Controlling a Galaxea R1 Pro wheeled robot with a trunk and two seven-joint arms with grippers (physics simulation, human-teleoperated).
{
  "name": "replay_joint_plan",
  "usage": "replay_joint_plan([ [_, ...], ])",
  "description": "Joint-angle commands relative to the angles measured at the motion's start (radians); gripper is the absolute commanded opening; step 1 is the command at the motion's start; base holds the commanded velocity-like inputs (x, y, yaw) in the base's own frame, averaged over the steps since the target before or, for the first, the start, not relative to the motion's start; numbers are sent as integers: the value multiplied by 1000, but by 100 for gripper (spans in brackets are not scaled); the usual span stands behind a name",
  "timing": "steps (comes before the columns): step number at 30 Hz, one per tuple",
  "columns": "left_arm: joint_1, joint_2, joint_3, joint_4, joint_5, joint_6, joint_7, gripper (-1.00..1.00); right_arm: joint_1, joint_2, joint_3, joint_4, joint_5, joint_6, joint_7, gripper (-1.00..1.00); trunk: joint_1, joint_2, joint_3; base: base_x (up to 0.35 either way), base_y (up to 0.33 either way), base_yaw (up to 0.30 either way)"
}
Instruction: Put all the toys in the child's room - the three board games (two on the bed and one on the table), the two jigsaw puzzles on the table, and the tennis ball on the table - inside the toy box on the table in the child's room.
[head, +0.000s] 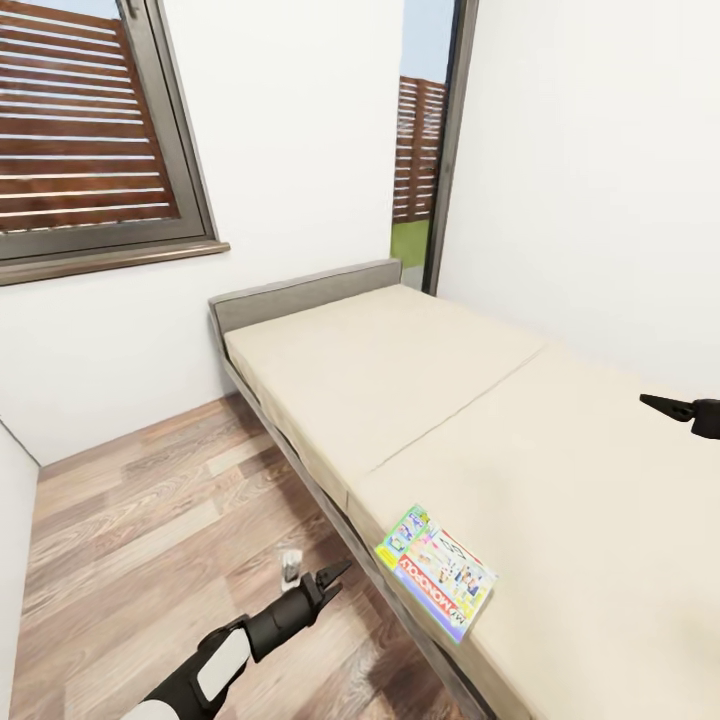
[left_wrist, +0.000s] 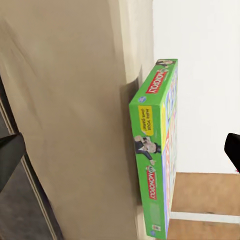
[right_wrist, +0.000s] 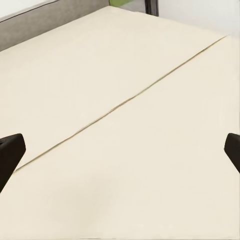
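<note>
Lying flat near the cream mattress bed's (head: 420, 400) edge at 5 o'clock — the green-edged Monopoly board game box (head: 436, 572). Left gripper (head: 332, 577) (over wooden floor (head: 150, 520)) spread open; right gripper (head: 668, 407) at 3 o'clock — also spread.
</note>
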Motion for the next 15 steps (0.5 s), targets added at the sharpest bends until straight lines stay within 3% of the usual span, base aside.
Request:
replay_joint_plan([
  [1, -1, 0, -5, 1, 10, 5, -1, 100, -1, 0, -2, 0, 5, 5, 7, 100, 0, 0, -1, 0, 0, -222],
  [11, -1, 0, -8, 2, 12, -32, -6, 100, -1, 0, -4, 0, 5, 5, 7, 100, 0, 0, -5, 0, 0, -255],
  [15, -1, 0, -9, 1, 14, -51, -11, 100, -1, 0, -4, 0, 5, 5, 7, 100, 0, 0, -6, 0, 0, -153],
])
